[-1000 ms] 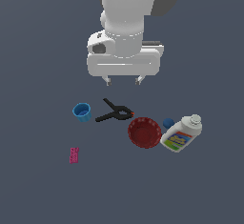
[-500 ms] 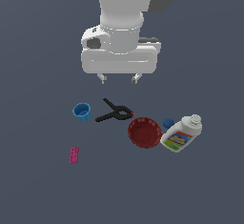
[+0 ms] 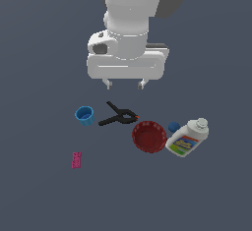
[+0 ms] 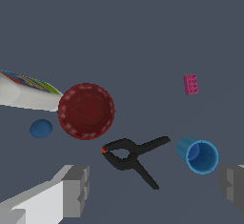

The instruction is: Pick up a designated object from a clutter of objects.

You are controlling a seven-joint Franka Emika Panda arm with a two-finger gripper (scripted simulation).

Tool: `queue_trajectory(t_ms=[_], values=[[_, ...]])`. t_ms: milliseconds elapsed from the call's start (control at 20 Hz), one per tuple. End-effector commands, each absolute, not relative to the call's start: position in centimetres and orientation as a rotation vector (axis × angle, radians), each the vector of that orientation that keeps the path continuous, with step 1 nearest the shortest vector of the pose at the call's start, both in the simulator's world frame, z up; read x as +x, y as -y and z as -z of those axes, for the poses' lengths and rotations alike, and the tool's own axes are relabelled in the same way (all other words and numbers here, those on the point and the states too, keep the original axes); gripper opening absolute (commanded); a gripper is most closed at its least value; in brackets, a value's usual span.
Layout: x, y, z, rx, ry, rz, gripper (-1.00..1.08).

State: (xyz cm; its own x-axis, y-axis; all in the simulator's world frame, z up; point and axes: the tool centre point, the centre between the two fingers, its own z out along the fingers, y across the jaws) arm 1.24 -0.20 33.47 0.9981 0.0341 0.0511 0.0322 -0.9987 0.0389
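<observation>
- Six small things lie scattered on the dark grey floor: a light blue cup, a black clamp, a red ridged bowl, a white labelled bottle, a small pink block and a small dark-blue ball.
- The dark-blue ball is plain, smooth and rounded, with no hollow, deeper in colour than the cup and much smaller than the bowl.
- In the exterior view the ball sits in the gap between the bowl's rim and the bottle, just beside both; whether it touches either cannot be told.
- From the wrist view the ball shows as a flattened dark-blue disc, apart from the bowl's edge and near the bottle's body.
- The bottle stands upright, its cap on top, with a multicoloured label.
- The clamp lies between cup and bowl, its orange-tipped end toward the bowl.
- The pink block is well apart from the rest, toward the exterior view's left.
- The gripper hangs above the clutter, over the clamp rather than the ball, its fingers spread wide and holding nothing.
</observation>
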Motion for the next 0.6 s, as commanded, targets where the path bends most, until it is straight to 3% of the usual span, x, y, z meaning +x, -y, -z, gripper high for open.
queue_trajectory(t_ms=[0, 550], values=[[1.6, -0.8, -32.5, 3.101, -0.05, -0.076, 1.0], [3.1, -9.6, -23.4, 3.104, -0.025, -0.056, 1.0]])
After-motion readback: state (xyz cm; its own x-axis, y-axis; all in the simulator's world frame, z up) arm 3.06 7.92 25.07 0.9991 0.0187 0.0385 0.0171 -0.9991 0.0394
